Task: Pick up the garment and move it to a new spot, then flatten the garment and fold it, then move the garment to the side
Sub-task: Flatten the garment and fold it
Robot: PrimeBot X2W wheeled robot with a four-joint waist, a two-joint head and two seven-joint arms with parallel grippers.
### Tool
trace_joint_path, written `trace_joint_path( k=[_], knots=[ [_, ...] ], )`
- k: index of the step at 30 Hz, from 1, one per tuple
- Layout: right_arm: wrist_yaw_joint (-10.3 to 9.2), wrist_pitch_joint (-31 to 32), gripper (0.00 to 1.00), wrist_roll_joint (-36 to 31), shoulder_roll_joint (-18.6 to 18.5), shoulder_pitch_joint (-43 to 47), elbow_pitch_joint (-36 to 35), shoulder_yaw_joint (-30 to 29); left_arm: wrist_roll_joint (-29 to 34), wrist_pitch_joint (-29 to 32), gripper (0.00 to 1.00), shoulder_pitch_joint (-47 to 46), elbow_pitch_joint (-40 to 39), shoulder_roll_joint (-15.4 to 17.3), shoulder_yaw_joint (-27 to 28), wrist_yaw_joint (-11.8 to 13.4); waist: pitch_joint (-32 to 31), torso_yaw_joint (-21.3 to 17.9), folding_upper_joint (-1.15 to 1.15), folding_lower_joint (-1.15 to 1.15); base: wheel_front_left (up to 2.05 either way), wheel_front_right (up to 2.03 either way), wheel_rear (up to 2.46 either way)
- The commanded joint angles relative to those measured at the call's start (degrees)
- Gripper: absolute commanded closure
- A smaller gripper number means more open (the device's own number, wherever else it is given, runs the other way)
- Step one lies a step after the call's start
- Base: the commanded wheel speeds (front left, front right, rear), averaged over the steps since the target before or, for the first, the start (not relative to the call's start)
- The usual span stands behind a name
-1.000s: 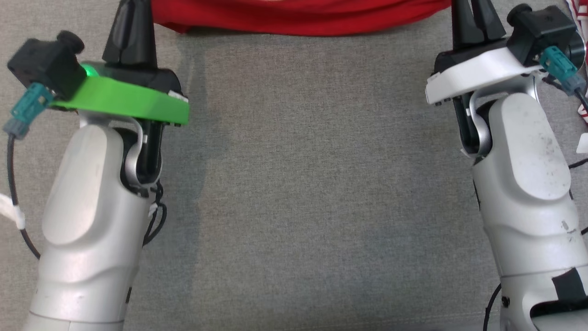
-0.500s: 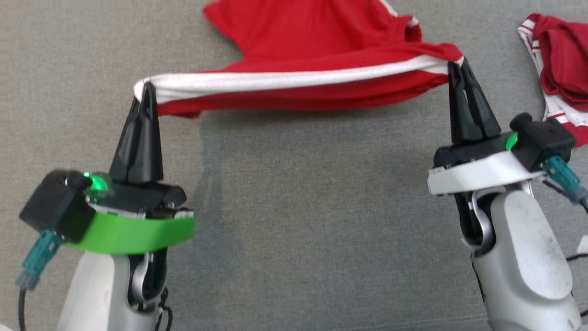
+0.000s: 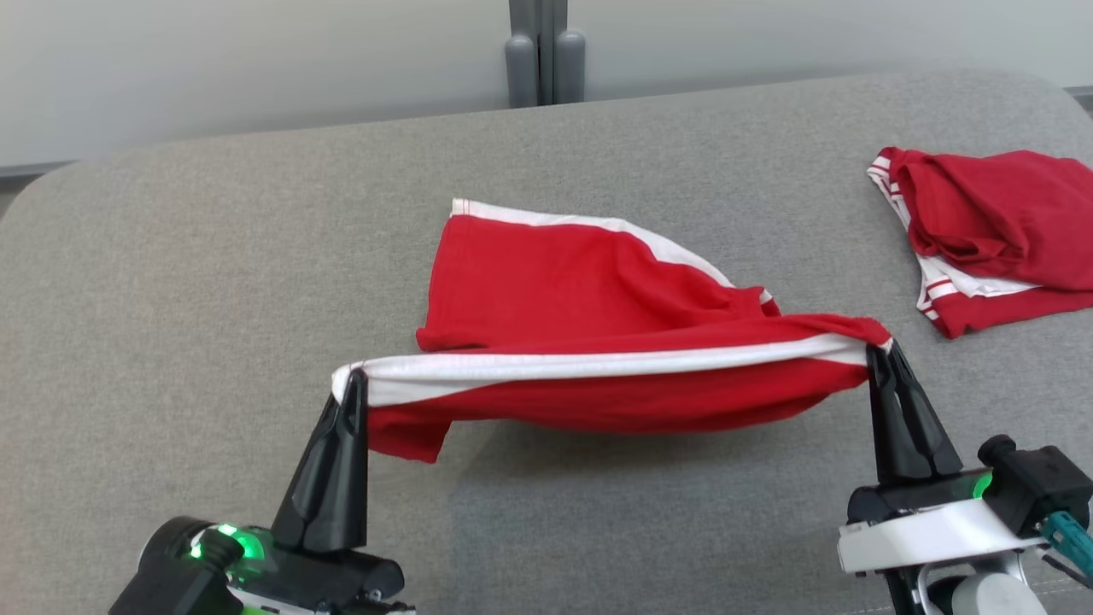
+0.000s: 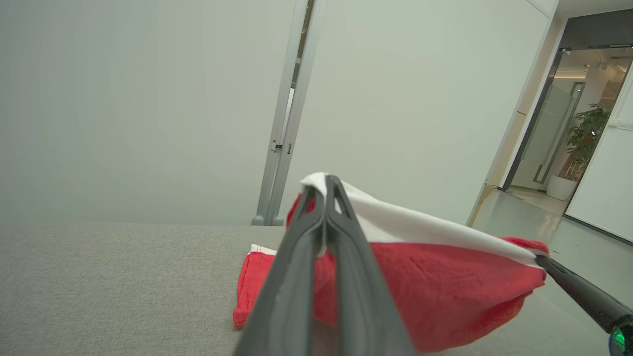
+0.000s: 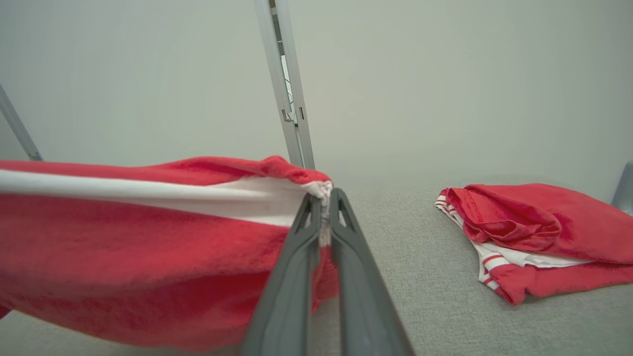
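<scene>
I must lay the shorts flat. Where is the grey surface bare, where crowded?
Bare: the grey surface left of the shorts, and the near strip between left gripper and right gripper. Crowded: far right, by the red pile.

Soft, even white light falls from above. The lifted garment [image 3: 598, 282] casts a faint, wide shadow on the grey tabletop [image 3: 213, 299]. The head view is sharp. In the left wrist view the near fingers [image 4: 292, 296] blur, and the hallway [image 4: 588, 113] glows brighter.
</scene>
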Motion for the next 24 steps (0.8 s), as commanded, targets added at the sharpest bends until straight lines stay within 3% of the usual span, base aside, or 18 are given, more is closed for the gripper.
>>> trace_joint_path(
  k=[1,11,24],
  knots=[
    [-0.1,-0.04,1.0,0.48,-0.18,1.37,-0.12,-0.1,-0.75,0.38,1.0,1.25,-0.1,0.39,0.0,0.41,-1.83,-1.5,0.0,0.0,0.0,0.0,0.0],
    [-0.1,0.53,1.0,1.47,-0.17,-2.35,9.06,4.03,-2.81,0.93,1.0,-4.85,12.7,1.61,0.91,-0.85,2.17,-2.86,0.0,0.0,0.0,0.0,0.0],
    [-0.1,-0.15,1.0,2.34,-0.16,-16.76,20.12,6.32,-1.79,-0.53,1.0,-33.6,38.74,3.64,-1.07,-2.72,11.28,-5.13,0.0,0.0,0.0,0.0,0.0]
  ],
)
